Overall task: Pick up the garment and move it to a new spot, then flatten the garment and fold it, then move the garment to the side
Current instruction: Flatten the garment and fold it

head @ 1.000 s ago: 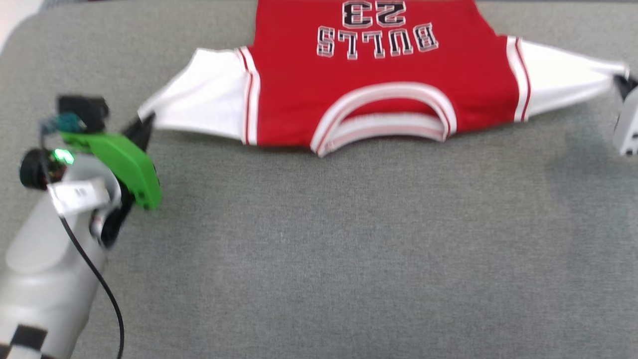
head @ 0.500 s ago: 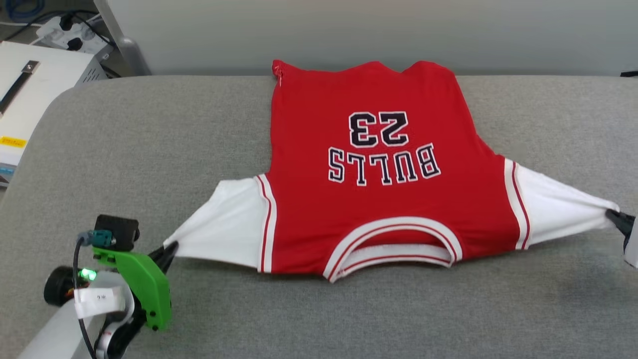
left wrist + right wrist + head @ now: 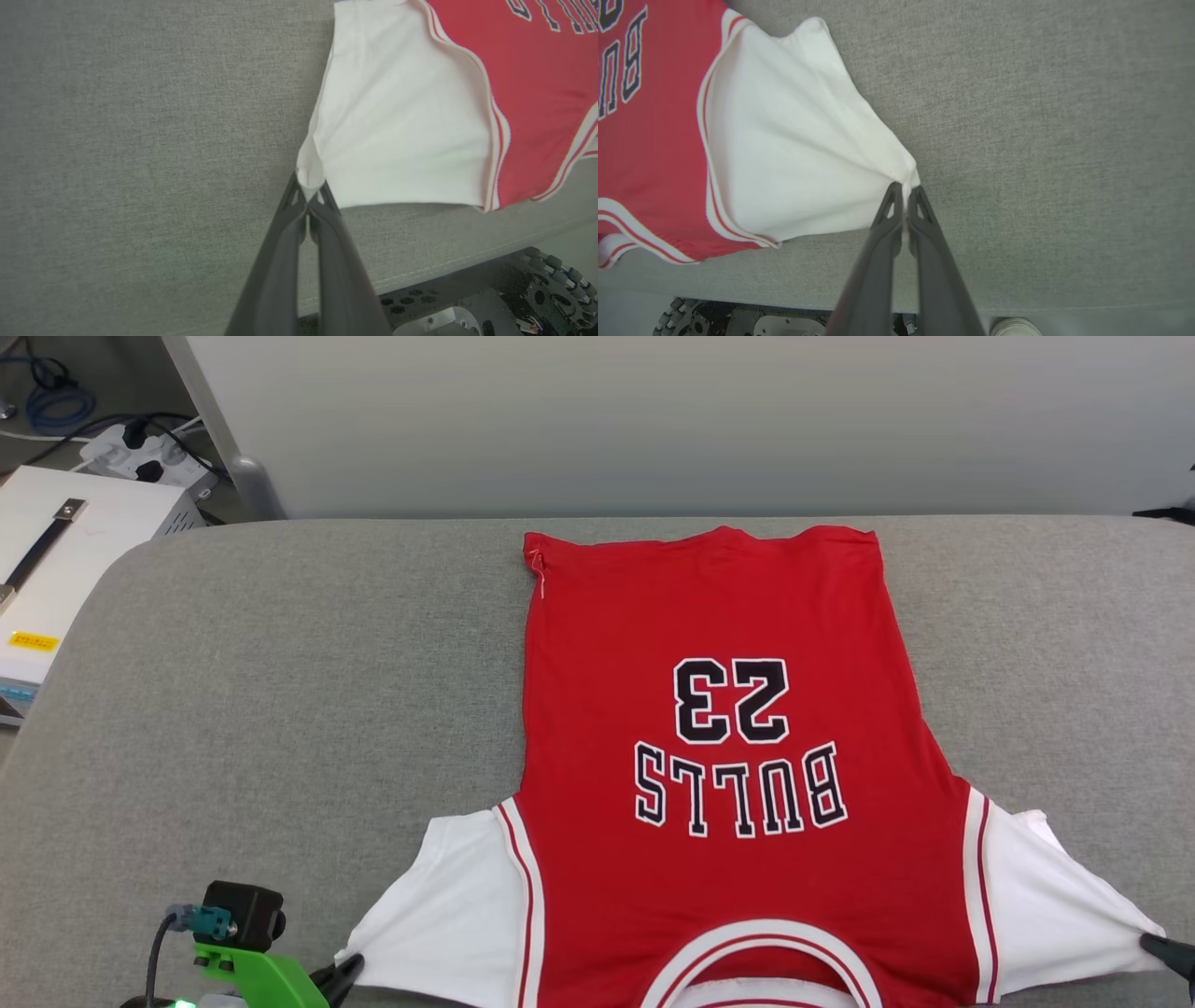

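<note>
Both sleeve tips are being pinched, one by the clenched left gripper (image 3: 308, 192) and one by the clenched right gripper (image 3: 905, 190), while the garment (image 3: 709, 616) is lying stretched on the grey worktop (image 3: 280, 663), so I'm advising pulling evenly, low and outward to avoid skew.

Grey fabric surface (image 3: 280, 691) with a rounded far-left corner. Off its left edge sits a white box (image 3: 65, 551) with a black handle (image 3: 42, 546) and a yellow label (image 3: 33, 641). Behind the box are a power strip (image 3: 145, 462) with plugs and a blue cable (image 3: 61, 406). A grey post (image 3: 219, 439) stands beside a pale wall (image 3: 653, 420).
</note>
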You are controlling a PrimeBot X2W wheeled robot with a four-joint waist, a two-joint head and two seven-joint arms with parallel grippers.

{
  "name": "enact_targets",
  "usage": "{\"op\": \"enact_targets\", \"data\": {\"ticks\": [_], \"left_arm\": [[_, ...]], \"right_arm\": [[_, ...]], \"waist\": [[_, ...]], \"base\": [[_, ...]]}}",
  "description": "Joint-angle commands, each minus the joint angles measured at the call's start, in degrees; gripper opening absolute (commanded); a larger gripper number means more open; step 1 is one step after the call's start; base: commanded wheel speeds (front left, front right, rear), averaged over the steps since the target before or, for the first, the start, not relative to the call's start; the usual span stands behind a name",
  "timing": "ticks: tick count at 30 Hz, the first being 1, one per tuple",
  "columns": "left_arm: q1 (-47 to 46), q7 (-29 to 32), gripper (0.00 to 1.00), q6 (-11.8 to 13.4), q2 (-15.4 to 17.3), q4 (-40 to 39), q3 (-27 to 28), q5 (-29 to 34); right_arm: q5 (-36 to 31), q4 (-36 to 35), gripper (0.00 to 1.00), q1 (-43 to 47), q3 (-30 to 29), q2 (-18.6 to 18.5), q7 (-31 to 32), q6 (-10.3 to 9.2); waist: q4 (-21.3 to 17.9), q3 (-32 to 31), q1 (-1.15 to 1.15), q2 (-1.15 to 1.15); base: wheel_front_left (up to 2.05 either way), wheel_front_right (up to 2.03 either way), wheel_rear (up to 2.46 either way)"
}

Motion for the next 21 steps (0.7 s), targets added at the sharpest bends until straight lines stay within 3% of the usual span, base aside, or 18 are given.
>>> {"op": "enact_targets", "data": {"ticks": [1,6,7,8,16,21], "left_arm": [[1.2,0.7,0.0,0.8,0.9,-1.3,0.3,-1.1],[0.7,2.7,0.0,1.5,1.0,-6.6,-0.2,-1.5],[0.4,3.1,0.0,1.6,1.0,-7.3,-0.3,-1.5],[0.1,3.5,0.0,1.7,0.9,-8.3,-0.5,-1.5],[0.1,4.7,0.0,5.1,-0.7,-18.0,-0.4,-2.1],[-1.8,6.9,0.0,7.3,0.7,-26.4,-1.1,1.0]], "right_arm": [[-1.0,-1.4,0.0,1.6,-1.5,0.5,0.7,-0.12],[-3.7,-6.7,0.0,3.2,-5.2,3.0,3.8,-0.12],[-4.5,-7.9,0.15,3.0,-5.7,3.2,3.8,-0.12],[-5.3,-9.1,1.0,2.7,-6.3,3.4,4.0,-0.12],[-6.4,-19.4,1.0,-3.6,-11.4,7.8,11.3,-0.12],[-9.2,-25.4,1.0,-12.8,-12.5,9.5,17.0,-0.12]], "waist": [[0.1,0.4,0.01,0.0],[0.7,1.8,0.01,0.0],[0.9,2.1,0.01,0.0],[1.1,2.5,0.01,0.0],[3.2,6.9,0.01,0.0],[6.3,12.6,0.01,0.0]], "base": [[0.0,0.0,0.0],[0.0,0.0,0.0],[0.0,0.0,0.0],[0.0,0.0,0.0],[0.0,0.0,0.0],[0.0,0.0,0.0]]}}
